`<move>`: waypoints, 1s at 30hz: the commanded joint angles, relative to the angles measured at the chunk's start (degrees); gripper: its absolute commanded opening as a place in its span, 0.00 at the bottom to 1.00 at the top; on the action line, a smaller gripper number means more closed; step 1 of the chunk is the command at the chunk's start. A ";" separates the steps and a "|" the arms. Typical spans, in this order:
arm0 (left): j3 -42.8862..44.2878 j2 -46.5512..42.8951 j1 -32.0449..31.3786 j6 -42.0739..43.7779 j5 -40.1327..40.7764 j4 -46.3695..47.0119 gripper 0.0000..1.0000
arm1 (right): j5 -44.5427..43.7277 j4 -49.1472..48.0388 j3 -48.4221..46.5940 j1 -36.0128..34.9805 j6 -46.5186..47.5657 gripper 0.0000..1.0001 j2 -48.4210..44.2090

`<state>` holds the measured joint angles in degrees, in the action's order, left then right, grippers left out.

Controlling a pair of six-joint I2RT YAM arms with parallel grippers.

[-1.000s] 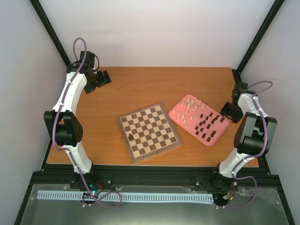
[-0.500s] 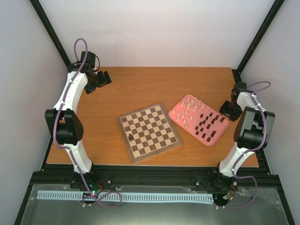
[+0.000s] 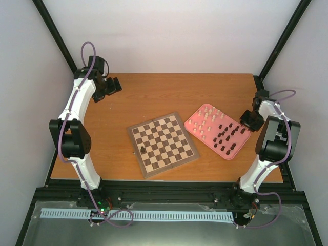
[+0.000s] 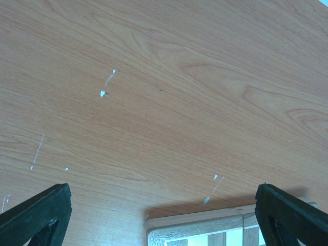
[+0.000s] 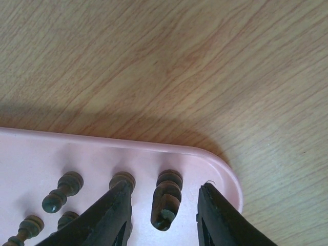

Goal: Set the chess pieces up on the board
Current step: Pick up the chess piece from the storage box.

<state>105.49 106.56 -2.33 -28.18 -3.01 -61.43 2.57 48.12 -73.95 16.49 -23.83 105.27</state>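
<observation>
Just inside the pink tray (image 5: 36, 154), a dark chess piece (image 5: 168, 199) sits untouched between the parted fingers of the right gripper (image 5: 165, 189).

My right arm (image 3: 274, 141) has moved its elbow a little forward, leaning further out. My right gripper (image 5: 164, 189) has shifted slightly beside the pink plastic tray (image 5: 215, 163).

A pink tray (image 5: 31, 154) lies on the scratched wooden table (image 3: 154, 97).

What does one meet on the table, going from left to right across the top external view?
left gripper → board → pink tray → right gripper
</observation>
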 commanded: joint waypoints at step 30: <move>2.70 0.74 -0.19 0.95 -1.18 -1.09 1.00 | 0.26 3.14 1.11 -7.26 0.06 0.48 -9.07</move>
<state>105.60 107.15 -2.33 -28.05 -3.27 -61.45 2.35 49.28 -72.42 13.23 -23.35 96.68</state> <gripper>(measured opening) 0.997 0.485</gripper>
